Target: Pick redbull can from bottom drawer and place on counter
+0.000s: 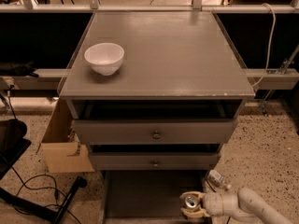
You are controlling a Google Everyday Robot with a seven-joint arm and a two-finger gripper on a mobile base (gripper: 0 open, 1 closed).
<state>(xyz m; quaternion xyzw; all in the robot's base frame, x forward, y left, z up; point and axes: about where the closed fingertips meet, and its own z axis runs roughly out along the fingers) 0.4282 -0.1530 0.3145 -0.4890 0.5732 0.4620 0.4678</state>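
Gripper (pixel 189 204) sits low at the front-right corner of the bottom drawer (pixel 140 195), fingers closed on the redbull can (pixel 190 201) — can upright, silver top showing. Just right of the drawer I see a clear bottle (pixel 218 179) on the floor. Up top, the counter (pixel 177 55) carries a white bowl (pixel 104 58) near its left edge.

Robot lab: speckled floor (pixel 261 153), loose cables (pixel 28 183), cardboard box (pixel 63 148), gripper (pixel 186 205) around redbull can (pixel 190 201) in bottom drawer (pixel 145 195).
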